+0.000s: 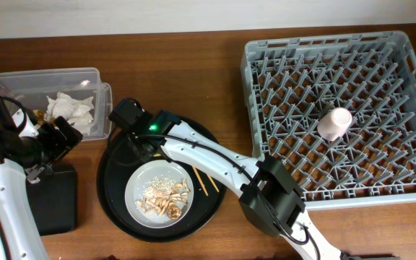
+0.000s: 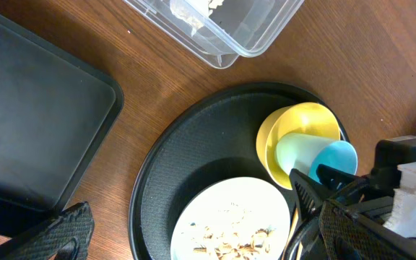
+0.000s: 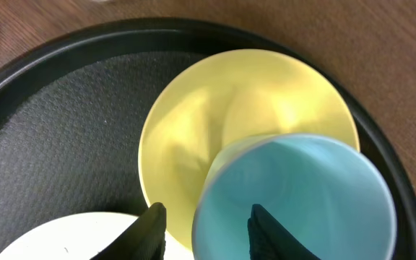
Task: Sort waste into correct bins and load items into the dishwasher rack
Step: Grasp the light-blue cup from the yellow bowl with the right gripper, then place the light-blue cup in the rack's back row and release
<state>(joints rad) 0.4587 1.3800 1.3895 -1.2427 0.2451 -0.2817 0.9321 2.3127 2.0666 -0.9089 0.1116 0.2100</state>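
Light-blue cup (image 3: 295,195) rested on the yellow bowl (image 3: 215,115); your right gripper (image 3: 208,218) stood part-open astride its rim, not clamping it. Your left gripper (image 1: 49,148) gaped wide, empty.

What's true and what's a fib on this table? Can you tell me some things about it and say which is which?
1. The pink cup is in the dishwasher rack. True.
2. The plate is clean. False: pale crumbs lie on it.
3. The white tissues are in the clear box. True.
4. The right claw is carrying the yellow bowl. False: the bowl sits on the round black tray, and the open claw is at the light-blue cup, one finger on either side of its rim.
5. The chopsticks are in the rack. False: they lie on the round black tray beside the plate.
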